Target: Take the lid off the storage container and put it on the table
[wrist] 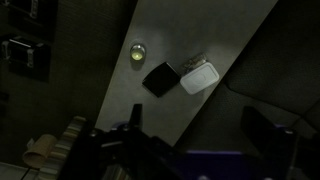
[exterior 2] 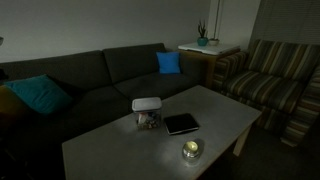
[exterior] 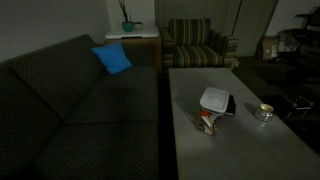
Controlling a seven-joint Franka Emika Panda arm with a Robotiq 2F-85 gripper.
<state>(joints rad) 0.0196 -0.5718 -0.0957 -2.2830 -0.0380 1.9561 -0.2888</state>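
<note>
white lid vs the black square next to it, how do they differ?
Colour: the lid is white, while the black square is very dark. Height: the lid sits raised on the container, while the black square lies flat on the table. Shared: both look like thin, flat rounded squares of similar size, lying side by side.

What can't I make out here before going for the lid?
- Whether the lid is clipped on or loose: too dark and small in every view.
- The storage container in the wrist view: mostly hidden under the lid.
- The dark flat item beside it: too dim to identify.
- The gripper: outside both exterior views; dark, cut by the wrist view's bottom edge.
</note>
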